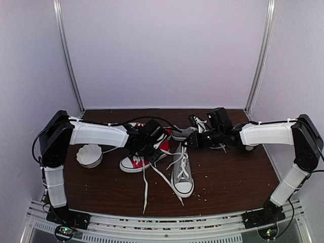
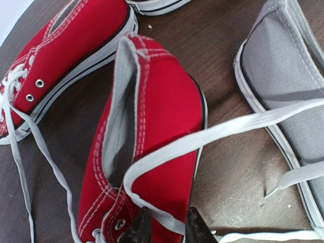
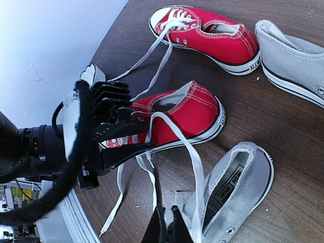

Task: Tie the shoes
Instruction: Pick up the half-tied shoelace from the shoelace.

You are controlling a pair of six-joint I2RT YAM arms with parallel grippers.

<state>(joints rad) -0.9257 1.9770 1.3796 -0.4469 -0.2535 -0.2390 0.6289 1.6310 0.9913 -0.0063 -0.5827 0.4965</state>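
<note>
The left gripper has a white lace between its part-open jaws, moving to grip it over a red shoe. The right gripper is pinching another lace with shut jaws. The grey shoe is lying in the middle of the counter, toe near; its mate is farther back. Open room is remaining on the right.

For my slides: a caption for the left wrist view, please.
Left gripper about to close on a white lace looped over a red sneaker, grey shoe alongside.
</note>
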